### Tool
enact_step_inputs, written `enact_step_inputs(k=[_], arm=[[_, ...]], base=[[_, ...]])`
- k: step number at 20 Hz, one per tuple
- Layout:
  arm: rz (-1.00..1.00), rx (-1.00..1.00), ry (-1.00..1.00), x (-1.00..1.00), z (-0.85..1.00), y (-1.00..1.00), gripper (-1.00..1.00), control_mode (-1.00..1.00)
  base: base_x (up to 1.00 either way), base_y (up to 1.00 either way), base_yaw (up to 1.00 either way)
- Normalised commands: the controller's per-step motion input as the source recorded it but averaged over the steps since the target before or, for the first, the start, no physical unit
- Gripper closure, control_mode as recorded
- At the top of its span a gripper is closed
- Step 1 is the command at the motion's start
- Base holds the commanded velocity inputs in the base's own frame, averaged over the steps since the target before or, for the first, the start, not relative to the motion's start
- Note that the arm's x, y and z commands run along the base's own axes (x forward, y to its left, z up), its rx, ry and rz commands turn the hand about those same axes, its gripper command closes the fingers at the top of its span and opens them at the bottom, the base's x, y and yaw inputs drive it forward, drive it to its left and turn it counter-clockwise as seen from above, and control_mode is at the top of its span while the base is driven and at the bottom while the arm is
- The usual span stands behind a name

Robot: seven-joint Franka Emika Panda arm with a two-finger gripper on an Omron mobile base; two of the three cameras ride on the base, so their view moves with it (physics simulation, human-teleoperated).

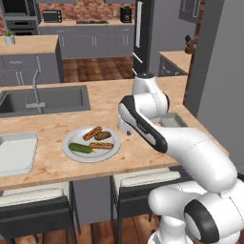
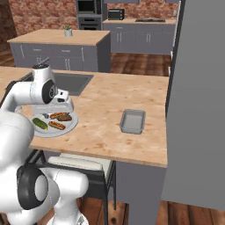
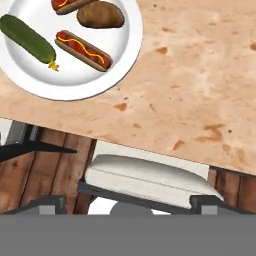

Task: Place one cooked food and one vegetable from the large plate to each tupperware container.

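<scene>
Left base view first: the large plate [image 1: 91, 144] sits on the wooden counter [image 1: 57, 121], near its front edge, carrying two hot dogs [image 1: 92, 133], a brown potato [image 1: 102, 136] and a green cucumber [image 1: 81, 148]. One tupperware container [image 1: 16, 152] lies at the far left of the counter, well apart from the plate; the other tupperware container [image 1: 174, 121] lies to the right, partly hidden behind the white arm. A dark sink [image 1: 45, 100] with a faucet [image 1: 36, 90] is set into the counter behind the plate. Two stools [image 1: 143, 183] stand under the counter's front edge.

Right base view: the arm's wrist and gripper stand over the plate [image 2: 55, 123], hiding part of it. The cucumber [image 2: 40, 124] lies toward the left of the plate, a hot dog [image 2: 56, 125] beside it, the potato [image 2: 65, 117] further back. A tray [image 2: 132, 121] rests alone on the counter to the right, well apart from the plate.

Hand view: the camera looks down past the counter's edge. The plate [image 3: 120, 55] is in the upper left, with the cucumber [image 3: 27, 39], a mustard-striped hot dog [image 3: 83, 50] and the potato [image 3: 100, 15] on it. A pale stool cushion [image 3: 150, 177] shows below the counter edge, over wood flooring. The gripper's fingers stand wide apart, holding nothing.
</scene>
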Motion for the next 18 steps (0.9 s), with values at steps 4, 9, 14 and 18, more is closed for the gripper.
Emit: enact_step_inputs(k=[4, 9, 14, 18], arm=[[0.4, 0.02, 0.18, 0.46, -0.39, 0.32, -1.0, -1.0], [0.42, -0.06, 0.07, 0.38, -0.35, 0.3, -1.0, -1.0], [0.33, -0.05, 0.11, 0.47, -0.27, 0.1, -1.0, -1.0], [0.12, -0.07, 0.1, 0.34, -0.42, 0.51, -1.0, -1.0]], base=[[0.0, 0.0, 0.0], [0.0, 0.0, 0.0], [0.0, 0.0, 0.0], [0.0, 0.0, 0.0]])
